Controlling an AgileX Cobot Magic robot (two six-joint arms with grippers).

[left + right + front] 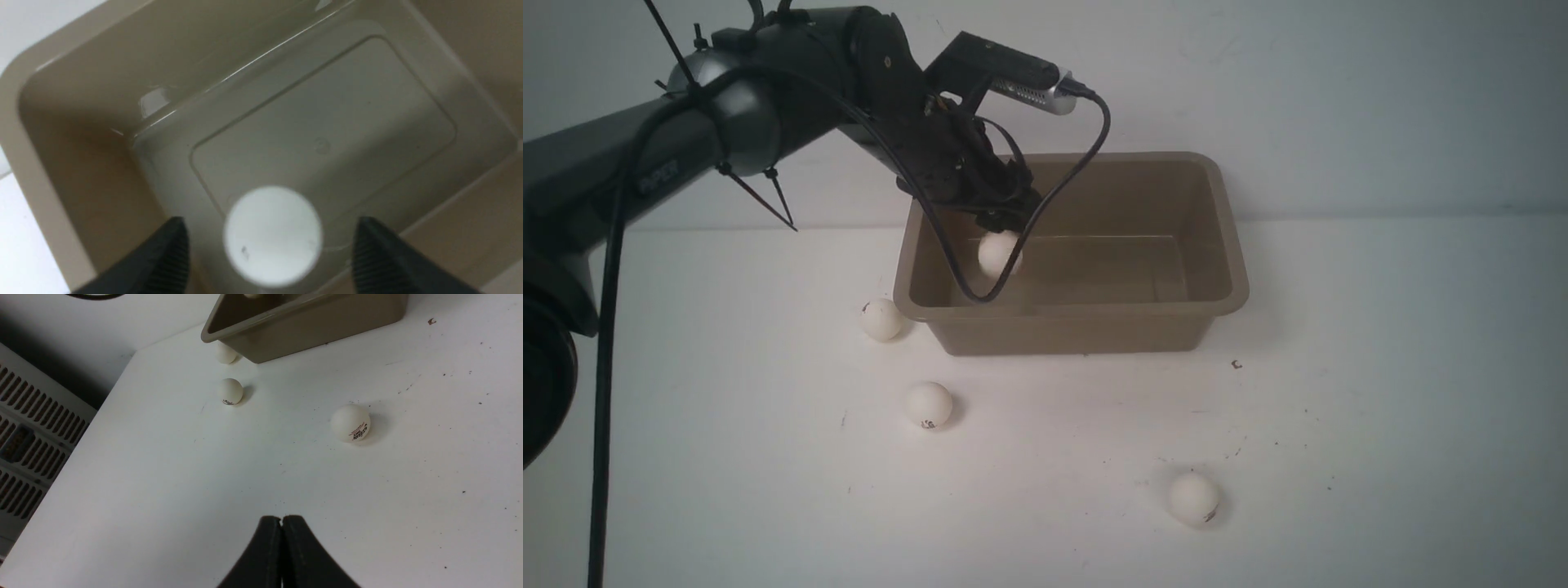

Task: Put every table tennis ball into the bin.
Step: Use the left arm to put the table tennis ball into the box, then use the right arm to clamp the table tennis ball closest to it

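A plain pale wall [1339,82] stands behind a white table [1380,408] flecked with small dark specks; a light slatted vent panel [28,428] sits beside the table's edge.

Tan-brown bin [1213,294], plain all over. Ball in the bin [999,255]: white, one tiny dark speck. Upper-left ball [880,318], white with a small dark mark on top. Middle ball [929,404], white, dark print low down. Lower-right ball [1194,498], white, red-and-dark lettering. Desk [1380,449] white, peppered with dark flecks. Left end effector [269,224] matte black, right end effector [282,519] the same. Arm [572,171] dark grey, cable [605,367] black.
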